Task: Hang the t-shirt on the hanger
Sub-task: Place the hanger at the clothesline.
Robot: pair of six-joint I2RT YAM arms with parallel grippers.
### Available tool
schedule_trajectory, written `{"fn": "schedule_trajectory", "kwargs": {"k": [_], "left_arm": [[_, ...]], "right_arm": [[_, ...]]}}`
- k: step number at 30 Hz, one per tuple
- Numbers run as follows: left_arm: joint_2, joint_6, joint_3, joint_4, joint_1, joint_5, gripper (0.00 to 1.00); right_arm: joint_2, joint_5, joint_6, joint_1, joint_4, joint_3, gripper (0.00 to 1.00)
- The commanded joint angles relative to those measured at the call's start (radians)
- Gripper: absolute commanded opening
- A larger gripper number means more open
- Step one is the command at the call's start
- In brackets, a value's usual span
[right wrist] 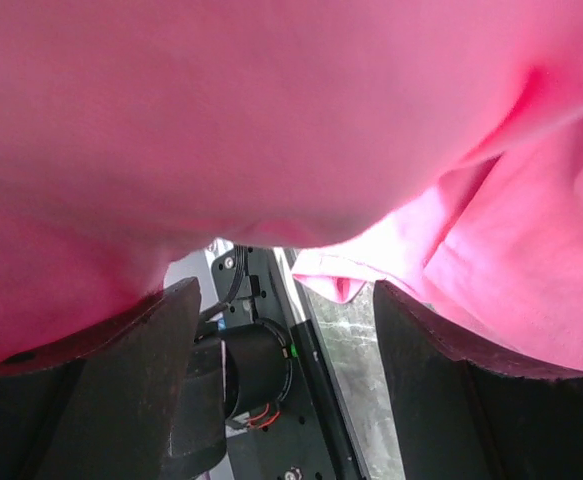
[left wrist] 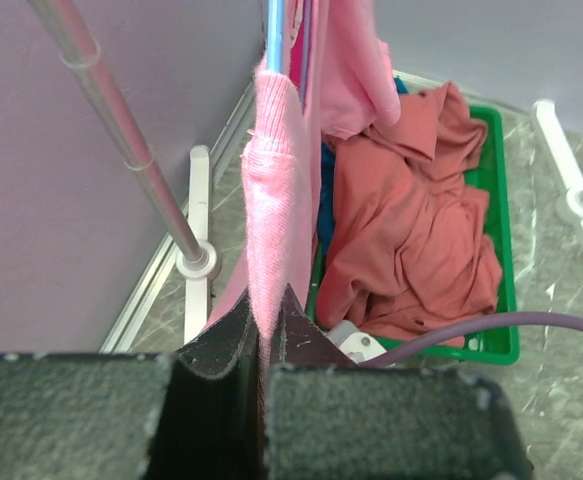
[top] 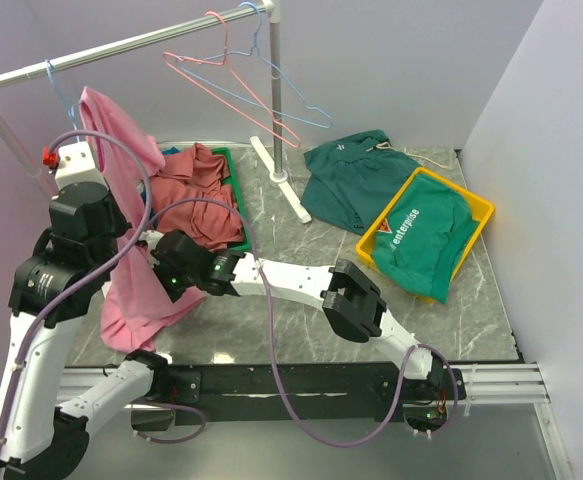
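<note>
Well, the left gripper (left wrist: pixel 261 315) has its two fingers pressed almost together, and a narrow fold of the t-shirt (left wrist: pixel 271 200) is pinched between the tips. From that pinch the pink cloth runs straight ahead of the fingers as a ribbed edge. It rises to the hanger (left wrist: pixel 278 30), whose light-blue wire shows at the far end of the fold, with more pink cloth draped over it just to the right. Off to the left of the fingers a metal pole (left wrist: pixel 121 130) slants down to its foot on the table. To the right of the fingers, and a little beyond them, a red shirt (left wrist: pixel 411 220) lies heaped in a green bin (left wrist: pixel 501 230).

The right gripper (right wrist: pixel 281 300) is spread wide, its fingers (right wrist: pixel 121 380) well apart and clamped on nothing. The t-shirt hangs across just past the tips and fills the whole upper part of the wrist view. Whether the cloth touches the pads cannot be told. Below its hem, in the gap between the fingers, a black arm base (right wrist: pixel 256 370) and a strip of marble table (right wrist: pixel 361 400) show.

In the top view the t-shirt hangs from under the rail (top: pixel 121 45) down the left side, between the two arms.
</note>
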Motion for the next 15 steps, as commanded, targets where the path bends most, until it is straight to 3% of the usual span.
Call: {"fn": "schedule_trajectory", "kwargs": {"k": [1,15], "left_arm": [[-0.024,-0.029,0.03,0.131,0.014,-0.04,0.01],[0.026,0.031,0.093,0.192,0.082,-0.072,0.01]], "right_arm": [[0.011,-0.026,-0.004,-0.005,0.002,0.058,0.78],[0.051,-0.032,-0.01,-0.005,-0.035,0.112,0.78]]}}
